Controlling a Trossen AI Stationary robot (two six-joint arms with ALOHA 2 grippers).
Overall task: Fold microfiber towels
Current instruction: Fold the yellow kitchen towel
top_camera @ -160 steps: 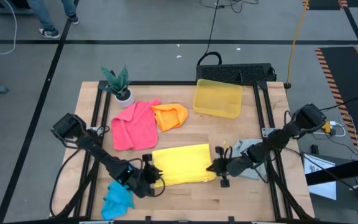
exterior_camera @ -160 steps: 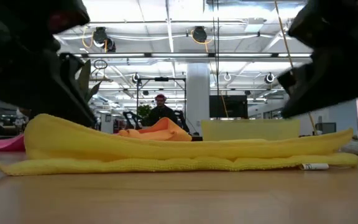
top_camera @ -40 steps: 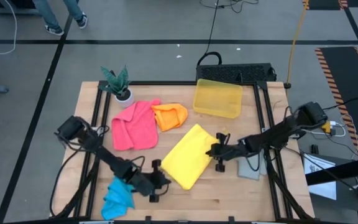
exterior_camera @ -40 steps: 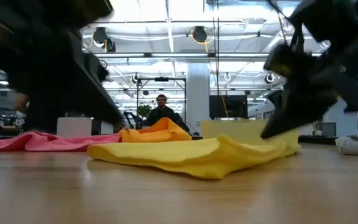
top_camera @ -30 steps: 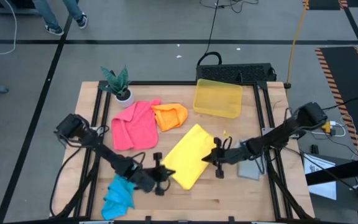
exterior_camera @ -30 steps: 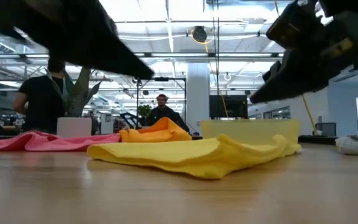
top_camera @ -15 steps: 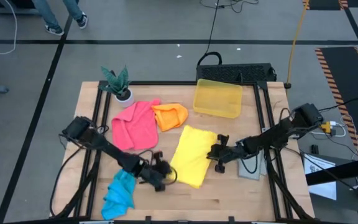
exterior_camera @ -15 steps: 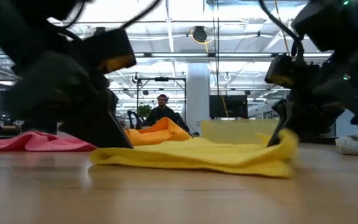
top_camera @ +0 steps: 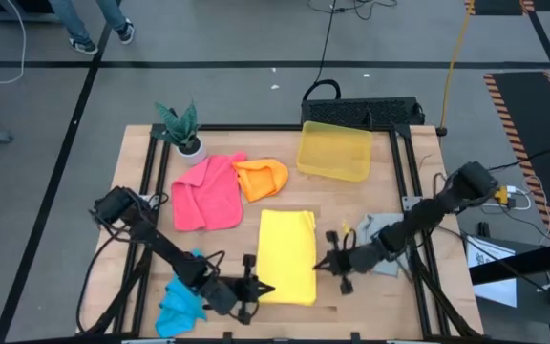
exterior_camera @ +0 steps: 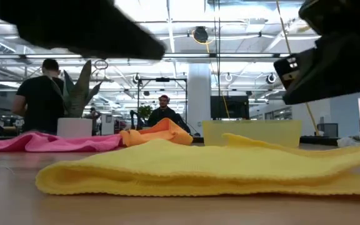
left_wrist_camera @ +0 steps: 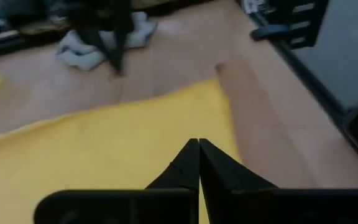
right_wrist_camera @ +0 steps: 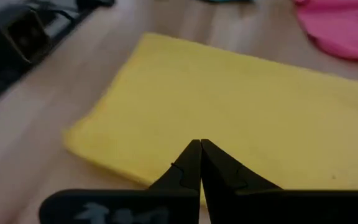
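Note:
The folded yellow towel (top_camera: 286,253) lies flat on the wooden table, its long sides running from far to near; the low view shows it as a thick flat layer (exterior_camera: 217,165). My left gripper (top_camera: 265,288) is shut at the towel's near left corner, its tips (left_wrist_camera: 197,143) over the yellow cloth. My right gripper (top_camera: 319,264) is shut at the towel's right edge, its tips (right_wrist_camera: 199,142) likewise over the cloth. In the low view both dark hands stand above the towel, clear of it.
A pink towel (top_camera: 206,193) and an orange towel (top_camera: 261,179) lie at the far left. A blue towel (top_camera: 181,301) lies bunched at the near left, a grey one (top_camera: 382,245) under my right arm. A yellow bin (top_camera: 334,151) and a potted plant (top_camera: 184,129) stand at the back.
The yellow towel has turned from lying slantwise to lying straight, and has slid a little toward the near edge. Both shut grippers dipped onto it, swung it round, then rose off it, ending nearer the table's near edge.

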